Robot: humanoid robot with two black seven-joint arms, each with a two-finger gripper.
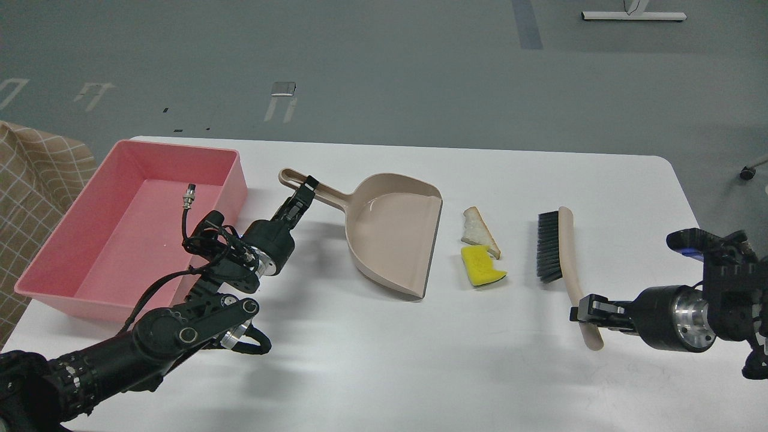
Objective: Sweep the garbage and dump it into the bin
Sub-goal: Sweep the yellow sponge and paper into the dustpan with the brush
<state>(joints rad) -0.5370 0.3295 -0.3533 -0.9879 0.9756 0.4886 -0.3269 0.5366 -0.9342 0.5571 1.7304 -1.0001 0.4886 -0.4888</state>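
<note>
Bright, even overhead light; soft shadows on table (pixel 456 372); sharp focus.

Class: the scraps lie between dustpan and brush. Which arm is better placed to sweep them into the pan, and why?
The right. Its gripper is at the brush handle's near end, bristles facing the bread wedge and sponge chunk; the left gripper is at the dustpan handle.

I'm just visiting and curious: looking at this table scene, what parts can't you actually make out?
All in the head view:
- Left gripper at the dustpan handle: seen dark and end-on, so grip unclear.
- Right gripper at the brush handle: its fingers cover the handle there, so contact is unclear.
- Pink bin: left arm covers its near right corner.
- Checked cloth: cut off by the left edge.
</note>
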